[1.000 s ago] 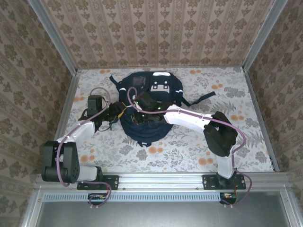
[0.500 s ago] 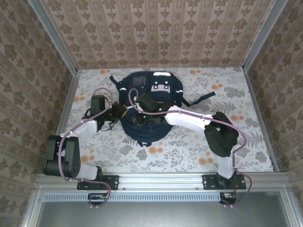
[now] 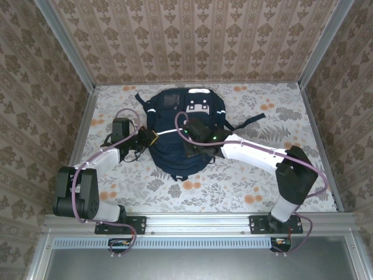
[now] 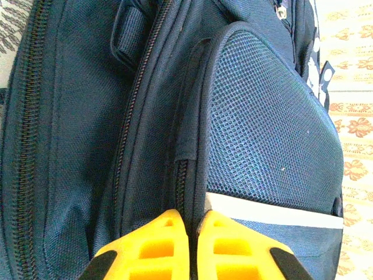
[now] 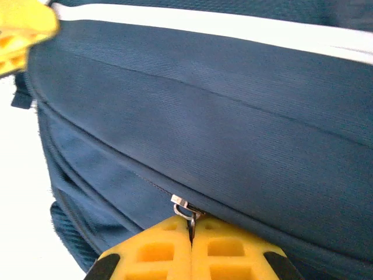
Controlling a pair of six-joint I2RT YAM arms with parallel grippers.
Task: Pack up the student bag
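Table (image 3: 245, 175): end effector (image 5: 191, 232) seemingly around zipper (image 5: 183, 205)

We've got the student bag (image 3: 175, 119) lying flat toward the back middle of the table (image 3: 245, 175). The left gripper (image 4: 191, 224) sits against the bag's left side, on a zip seam beside the mesh pocket (image 4: 268, 116). The right gripper (image 5: 191, 230) is on top of the bag, right at a zip pull (image 5: 185, 209).

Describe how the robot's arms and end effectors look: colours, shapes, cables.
The left arm and right arm have white shells, bulky black joints and looping mauve cables. The left end effector and right end effector have blocky yellow fingers with rectangular recesses.
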